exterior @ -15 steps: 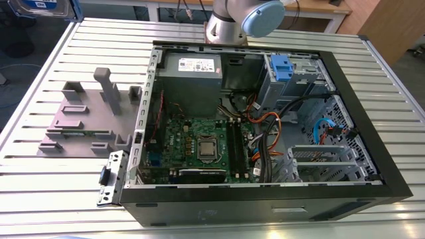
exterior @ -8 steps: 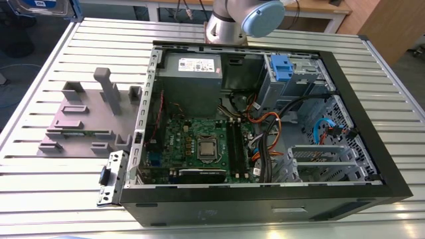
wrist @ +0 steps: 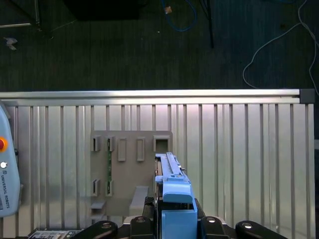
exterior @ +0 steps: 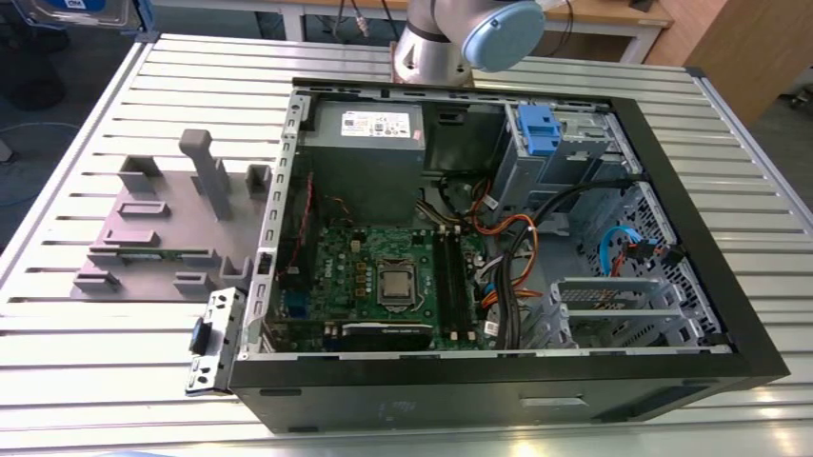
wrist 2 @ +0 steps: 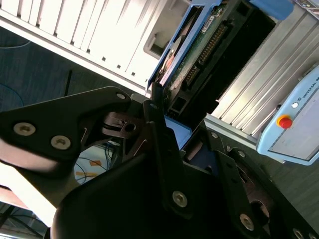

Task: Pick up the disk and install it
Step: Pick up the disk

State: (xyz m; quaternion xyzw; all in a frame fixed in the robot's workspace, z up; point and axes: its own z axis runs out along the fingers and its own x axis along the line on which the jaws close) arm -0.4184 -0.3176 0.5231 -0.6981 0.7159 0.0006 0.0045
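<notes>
Exterior view: an open computer case [exterior: 508, 400] lies on its side on the slatted metal worktop [exterior: 102, 352], its motherboard [exterior: 381, 276] facing up. A grey plastic stand [exterior: 152, 228] sits just beside the case, on the exterior view's left. The robot arm [exterior: 445, 38] rises behind the case. The blue-framed disk [exterior: 76, 11] shows at the upper left corner, well apart from the case.

Second wrist view: the black gripper [wrist 2: 179, 129] is clamped on the disk [wrist 2: 194, 55], whose green circuit board and blue bracket edge stand out past the fingers [wrist 2: 155, 112]. A control pendant [wrist 2: 294, 124] lies nearby.

First wrist view: the disk [wrist: 172, 184] sits edge-on in the gripper [wrist: 172, 221], held above the stand [wrist: 129, 164] and the worktop [wrist: 239, 149], with dark floor [wrist: 124, 50] beyond the edge.
</notes>
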